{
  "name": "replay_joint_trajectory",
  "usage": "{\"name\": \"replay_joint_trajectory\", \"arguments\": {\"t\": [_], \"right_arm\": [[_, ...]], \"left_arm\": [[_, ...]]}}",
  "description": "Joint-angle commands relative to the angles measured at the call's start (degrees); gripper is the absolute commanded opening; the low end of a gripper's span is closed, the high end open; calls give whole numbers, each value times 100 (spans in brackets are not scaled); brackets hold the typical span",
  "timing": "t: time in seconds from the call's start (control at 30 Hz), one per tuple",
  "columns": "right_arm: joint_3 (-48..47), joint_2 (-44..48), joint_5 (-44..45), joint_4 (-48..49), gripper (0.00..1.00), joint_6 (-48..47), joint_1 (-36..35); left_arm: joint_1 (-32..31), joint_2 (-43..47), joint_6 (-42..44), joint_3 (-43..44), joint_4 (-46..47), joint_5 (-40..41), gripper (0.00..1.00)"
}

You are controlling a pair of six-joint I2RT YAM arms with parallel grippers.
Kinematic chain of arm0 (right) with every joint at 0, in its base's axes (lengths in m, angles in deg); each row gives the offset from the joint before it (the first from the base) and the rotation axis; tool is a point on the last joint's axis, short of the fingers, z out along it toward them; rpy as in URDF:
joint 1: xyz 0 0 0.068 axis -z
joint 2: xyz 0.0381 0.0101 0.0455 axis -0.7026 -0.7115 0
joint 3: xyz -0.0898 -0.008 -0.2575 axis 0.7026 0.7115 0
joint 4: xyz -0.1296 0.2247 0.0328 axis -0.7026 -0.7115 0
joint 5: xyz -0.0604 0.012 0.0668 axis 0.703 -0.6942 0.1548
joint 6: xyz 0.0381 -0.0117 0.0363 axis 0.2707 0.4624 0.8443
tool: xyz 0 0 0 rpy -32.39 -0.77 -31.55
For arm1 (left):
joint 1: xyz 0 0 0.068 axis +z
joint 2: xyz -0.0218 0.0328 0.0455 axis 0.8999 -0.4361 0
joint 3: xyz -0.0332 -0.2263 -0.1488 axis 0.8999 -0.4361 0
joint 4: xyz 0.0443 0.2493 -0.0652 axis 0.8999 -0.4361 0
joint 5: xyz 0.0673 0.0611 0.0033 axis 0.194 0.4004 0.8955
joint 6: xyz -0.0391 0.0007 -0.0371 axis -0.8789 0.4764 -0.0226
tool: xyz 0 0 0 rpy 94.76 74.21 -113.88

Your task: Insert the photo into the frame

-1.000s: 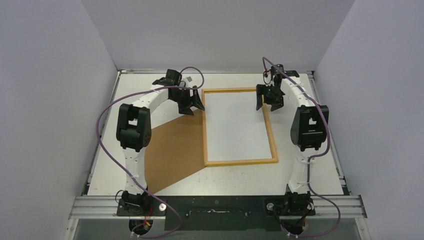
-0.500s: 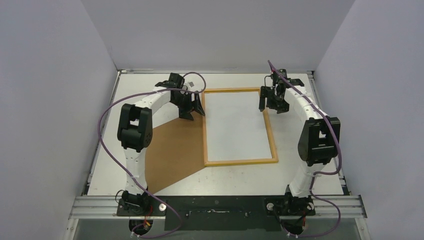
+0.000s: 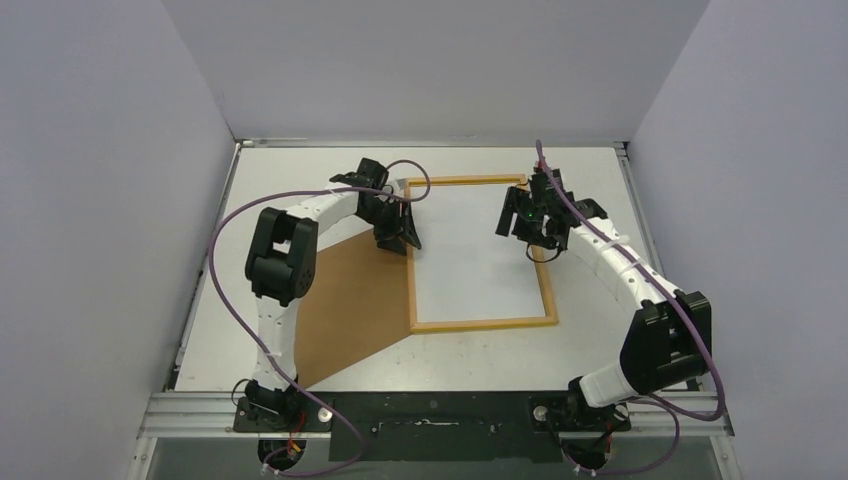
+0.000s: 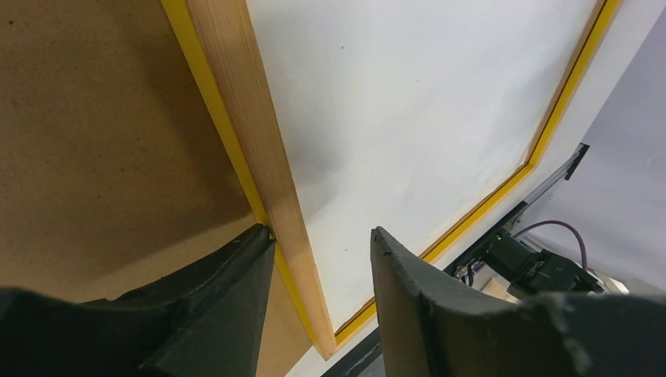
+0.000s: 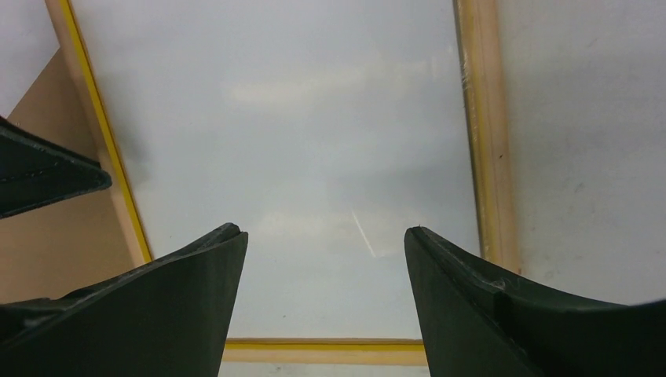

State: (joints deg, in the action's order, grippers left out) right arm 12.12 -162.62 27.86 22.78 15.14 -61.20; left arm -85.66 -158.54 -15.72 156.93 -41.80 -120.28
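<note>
The thin yellow and wood-coloured picture frame (image 3: 480, 324) is lying flat on the white table (image 3: 300, 165) with its wood side facing up. Its long sides are running away from the arms, near to far. A plain white sheet (image 3: 470, 260) is filling the inside. I think this is the photo lying face down, but no picture side is showing, so I cannot tell.

The left gripper (image 3: 400, 232) is sitting over the frame's left long side, near the middle. It is the nearer one to that side. The right gripper (image 3: 522, 228) is hanging over the white sheet, just inside the right long side.

The top view is showing where both arms are, but not how the fingers are meeting the wood. The left wrist view is showing that. One finger (image 4: 228, 275) is touching the yellow edge on the side of the flat brown board (image 3: 345, 300). The other finger is standing apart from the wood over the white sheet, so the jaws are partly open and not pinching yet.

The right wrist view is showing wide-open jaws with nothing between them.
</note>
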Motion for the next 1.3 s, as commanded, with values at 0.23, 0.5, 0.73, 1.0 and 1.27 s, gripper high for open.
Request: {"name": "replay_joint_trajectory", "arguments": {"t": [0.23,0.5,0.73,1.0,1.27], "right_arm": [[487,581,96,582,74,778,-490],[631,965,649,492,74,1040,-655],[761,1091,252,580,71,912,-782],[608,491,75,1244,67,1189,-1700],[-431,-1233,278,1292,67,1721,-2988]], "left_arm": [[-29,-249,-462,53,1162,-1206,46],[-323,-484,-1176,104,1990,-1275,49],[-460,-629,-1567,68,2916,-1678,52],[553,1333,-965,-1132,1556,-127,58],[1575,3028,-768,-2956,653,975,65]]}}
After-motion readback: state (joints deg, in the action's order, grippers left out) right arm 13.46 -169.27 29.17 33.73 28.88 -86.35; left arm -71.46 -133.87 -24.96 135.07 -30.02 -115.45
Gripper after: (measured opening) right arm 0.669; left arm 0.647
